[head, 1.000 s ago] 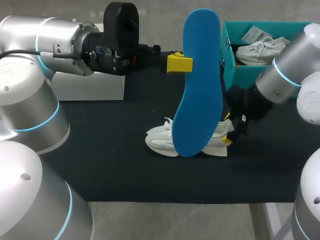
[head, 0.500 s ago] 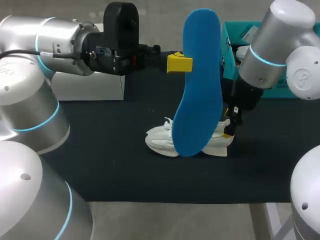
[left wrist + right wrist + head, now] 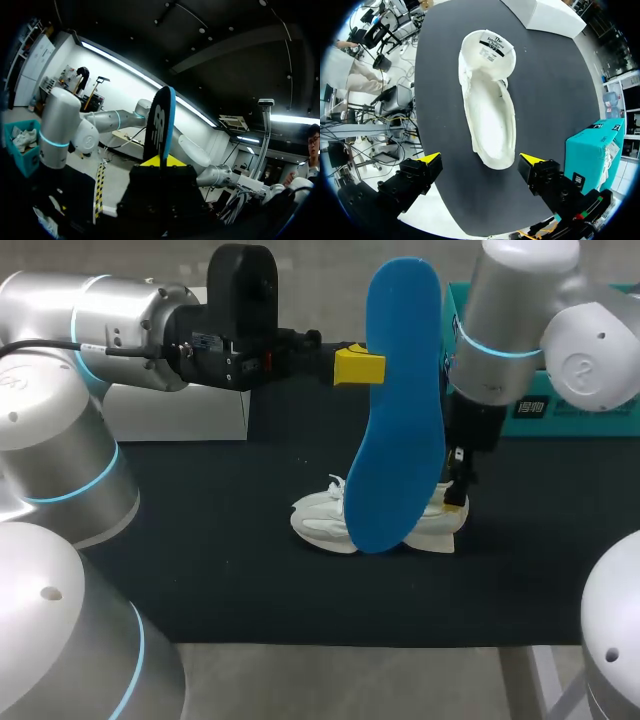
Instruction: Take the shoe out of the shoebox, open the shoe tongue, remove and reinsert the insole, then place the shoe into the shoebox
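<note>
My left gripper is shut on a blue insole, which hangs upright above the table in front of the shoe. In the left wrist view the insole shows its black side between the yellow tips of that gripper. A white shoe lies on the black mat, partly hidden behind the insole. My right gripper hovers open over its heel. In the right wrist view the shoe lies with its tongue pulled open, and the right gripper straddles the heel without touching it.
The teal shoebox stands at the back right, mostly hidden by my right arm; the shoebox holds a second white shoe. A white box sits at the back left. The black mat covers the table.
My right arm has swung in from the right and risen over the shoe's heel, now covering the shoebox. The left arm and the insole have not moved.
</note>
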Controlling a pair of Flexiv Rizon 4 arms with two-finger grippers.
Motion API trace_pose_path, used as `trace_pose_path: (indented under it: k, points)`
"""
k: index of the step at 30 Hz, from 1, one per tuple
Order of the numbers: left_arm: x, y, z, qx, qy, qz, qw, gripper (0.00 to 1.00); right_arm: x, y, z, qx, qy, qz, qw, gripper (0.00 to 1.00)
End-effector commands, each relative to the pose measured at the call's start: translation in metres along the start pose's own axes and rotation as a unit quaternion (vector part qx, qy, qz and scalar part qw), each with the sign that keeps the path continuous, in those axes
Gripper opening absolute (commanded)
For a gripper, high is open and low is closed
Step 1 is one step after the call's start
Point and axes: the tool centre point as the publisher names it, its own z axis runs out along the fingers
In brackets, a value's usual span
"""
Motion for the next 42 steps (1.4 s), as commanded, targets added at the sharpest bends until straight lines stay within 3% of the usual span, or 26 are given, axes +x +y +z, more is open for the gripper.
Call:
trace_pose_path:
  k: [1, 42]
  points:
    - [-0.0006, 0.0004, 0.0007, 0.0, 0.0, 0.0, 1.0, 0.0, 0.0015, -0.0004, -0.0033, 0.008, -0.003, 0.004, 1.0, 1.0]
    - [-0.0006, 0.0004, 0.0007, 0.0, 0.0, 0.0, 1.0, 0.0, 0.0022, 0.0051, -0.007, 0.006, 0.002, 0.002, 1.0, 1.0]
